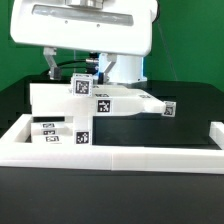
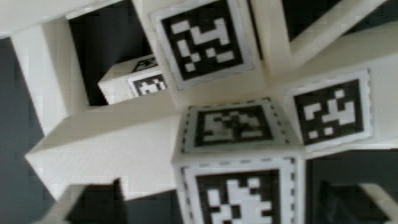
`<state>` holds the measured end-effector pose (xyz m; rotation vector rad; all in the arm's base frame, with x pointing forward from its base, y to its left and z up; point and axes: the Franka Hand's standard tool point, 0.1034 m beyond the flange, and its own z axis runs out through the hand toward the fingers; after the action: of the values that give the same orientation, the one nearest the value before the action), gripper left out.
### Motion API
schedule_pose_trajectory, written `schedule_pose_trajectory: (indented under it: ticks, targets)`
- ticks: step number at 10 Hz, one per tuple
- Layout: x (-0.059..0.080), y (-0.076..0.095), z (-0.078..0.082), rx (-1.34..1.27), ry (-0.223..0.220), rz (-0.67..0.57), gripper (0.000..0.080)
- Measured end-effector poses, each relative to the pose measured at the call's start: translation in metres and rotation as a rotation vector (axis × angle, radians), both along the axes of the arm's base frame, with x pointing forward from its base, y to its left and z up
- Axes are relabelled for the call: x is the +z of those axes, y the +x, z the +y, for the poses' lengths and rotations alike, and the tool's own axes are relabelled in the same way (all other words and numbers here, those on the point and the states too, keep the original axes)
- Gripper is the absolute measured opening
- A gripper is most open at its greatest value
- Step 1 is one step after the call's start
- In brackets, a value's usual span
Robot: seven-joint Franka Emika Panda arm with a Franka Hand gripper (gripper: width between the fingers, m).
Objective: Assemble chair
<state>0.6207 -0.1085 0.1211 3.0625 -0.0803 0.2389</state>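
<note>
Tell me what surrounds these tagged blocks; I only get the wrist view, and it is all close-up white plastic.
Observer: A long low white border wall runs along the front of the black table.
Operator: Say where the loose pieces lie.
Observer: Several small tagged parts lie at the exterior view's left, just inside that wall, beneath the large chair piece.

You'll find the seat plate [image 1: 55, 100] behind the front border wall [image 1: 110, 155], short bars [image 1: 50, 132] just beneath it toward the exterior view's left, and a leg [image 1: 150, 102] beside it on the right.
</note>
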Motion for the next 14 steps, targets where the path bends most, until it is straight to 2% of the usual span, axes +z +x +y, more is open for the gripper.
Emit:
schedule_pose_trajectory:
  ticks: [2,10,14]
  targets:
    - [-0.0002,-0.0001,-0.0002,-0.025,0.004,-0.002,0.0284]
    - [-0.0002,0.0002,0.0,-0.554,0.089,-0.042,0.0288]
    - [-0.0004,0.0005,0.0014,-0.853,0.145,-0.063,0.0288]
